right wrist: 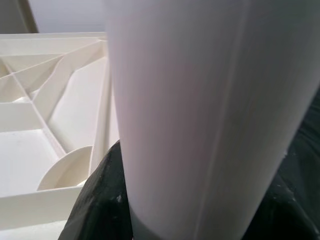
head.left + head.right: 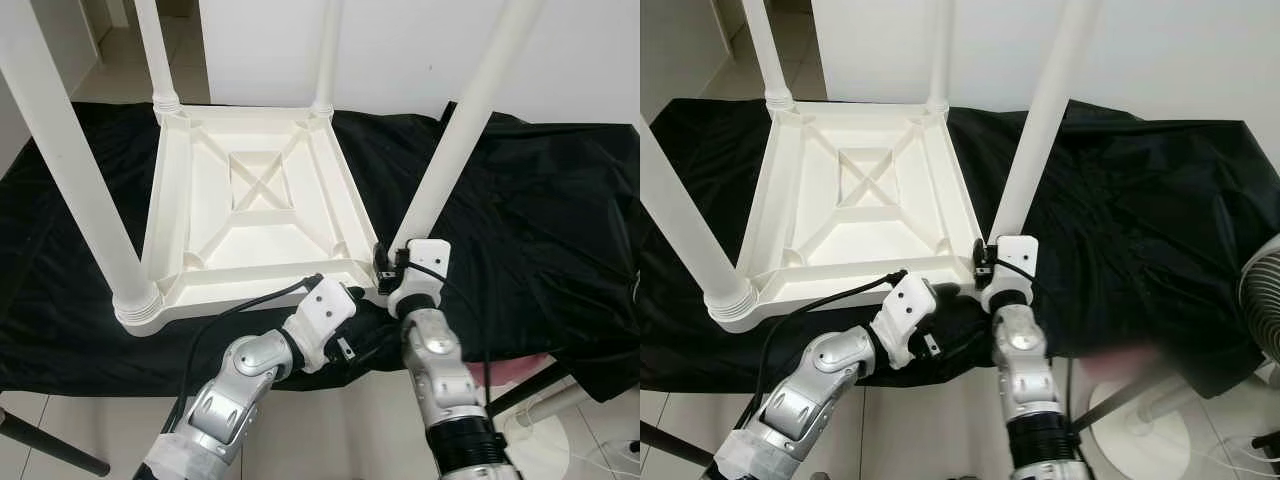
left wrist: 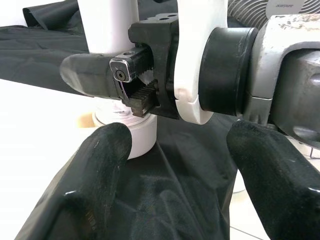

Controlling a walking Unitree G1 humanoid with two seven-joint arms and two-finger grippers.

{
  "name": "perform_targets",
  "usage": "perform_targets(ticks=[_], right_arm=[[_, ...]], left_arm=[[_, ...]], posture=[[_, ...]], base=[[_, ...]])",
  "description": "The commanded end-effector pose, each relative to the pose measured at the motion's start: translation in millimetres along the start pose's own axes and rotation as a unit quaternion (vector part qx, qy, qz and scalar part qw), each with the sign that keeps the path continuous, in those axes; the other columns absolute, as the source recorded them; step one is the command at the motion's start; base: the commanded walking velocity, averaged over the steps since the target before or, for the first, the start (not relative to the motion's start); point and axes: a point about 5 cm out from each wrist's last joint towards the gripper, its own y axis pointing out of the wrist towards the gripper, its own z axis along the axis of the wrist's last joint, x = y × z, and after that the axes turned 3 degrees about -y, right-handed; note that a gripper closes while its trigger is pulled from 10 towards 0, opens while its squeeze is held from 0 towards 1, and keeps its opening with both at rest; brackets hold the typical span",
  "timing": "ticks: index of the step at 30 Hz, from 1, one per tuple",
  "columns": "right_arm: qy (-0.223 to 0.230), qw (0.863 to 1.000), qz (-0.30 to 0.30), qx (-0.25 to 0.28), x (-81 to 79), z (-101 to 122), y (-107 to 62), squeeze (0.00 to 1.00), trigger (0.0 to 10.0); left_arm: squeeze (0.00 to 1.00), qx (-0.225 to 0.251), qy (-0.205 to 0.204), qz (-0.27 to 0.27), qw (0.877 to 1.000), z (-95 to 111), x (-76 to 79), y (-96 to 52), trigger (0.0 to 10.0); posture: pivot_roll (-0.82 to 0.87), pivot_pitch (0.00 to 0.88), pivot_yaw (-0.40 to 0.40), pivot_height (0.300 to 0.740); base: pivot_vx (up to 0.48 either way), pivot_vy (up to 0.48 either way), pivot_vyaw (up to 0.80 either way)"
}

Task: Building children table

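White moulded plastic makes up the whole piece: an upside-down children's table top (image 2: 255, 215) lying on a black cloth (image 2: 540, 200) that covers the worktop, its ribbed underside facing up. Three legs already stand in corner sockets, while the fourth leg (image 2: 455, 150) leans at the near right corner, its foot just at the socket.

The right pincer (image 2: 392, 262) is clenched low on that fourth leg, close to the base; the right wrist view has the leg's smooth tube pressed between dark fingers (image 1: 100, 200). The left pincer (image 2: 352, 300) sits just beside it at the table's near edge, fingers (image 3: 95, 170) released and spread, holding nothing, aimed at the leg's collar and the other pincer.

As a judgement, the leg is light, stiff and hollow, and its glossy round surface is likely slippery, so a low grip near the ribbed collar gives the best control for turning or pushing it home; a hold higher up would lever it sideways. The table top is also light and could slide on the cloth, so the free pincer would do well to brace the rim near that corner. The plastic threads could cross or jam if the leg goes in tilted.
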Motion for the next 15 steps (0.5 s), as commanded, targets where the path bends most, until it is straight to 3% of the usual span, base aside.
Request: perform_targets(ticks=[1, 10, 11, 12, 15], right_arm=[[-0.005, 0.997, -0.073, -0.038, 14.2, -15.2, -5.7, 0.00, 10.0], [0.029, 0.999, -0.019, -0.012, -1.1, -7.4, -8.7, 0.00, 10.0], [0.033, 0.999, -0.010, -0.005, -1.8, -5.6, -8.7, 0.58, 10.0], [0.044, 0.999, 0.000, 0.002, -2.2, -3.0, -9.1, 1.00, 10.0], [0.048, 0.999, -0.001, 0.007, -0.8, -1.1, -9.0, 1.00, 10.0]], left_arm=[[0.00, -0.009, 0.003, -0.004, 1.000, -5.3, 3.3, 1.2, 10.0], [0.00, -0.012, 0.009, -0.007, 1.000, -5.8, 3.2, 1.9, 10.0], [0.00, -0.011, 0.009, -0.006, 1.000, -5.7, 3.3, 2.3, 10.0], [0.00, -0.010, 0.009, -0.006, 1.000, -5.6, 3.8, 2.6, 10.0], [0.00, -0.011, 0.011, -0.006, 1.000, -6.0, 3.9, 2.6, 10.0]], posture=[[-0.05, 0.024, -0.067, 0.740], [-0.05, 0.021, -0.067, 0.740], [-0.05, 0.021, -0.067, 0.740], [-0.05, 0.020, -0.071, 0.740], [-0.05, 0.021, -0.072, 0.740]], base=[[0.000, 0.000, 0.00], [0.000, 0.000, 0.00], [0.000, 0.000, 0.00], [0.000, 0.000, 0.00], [0.000, 0.000, 0.00]])
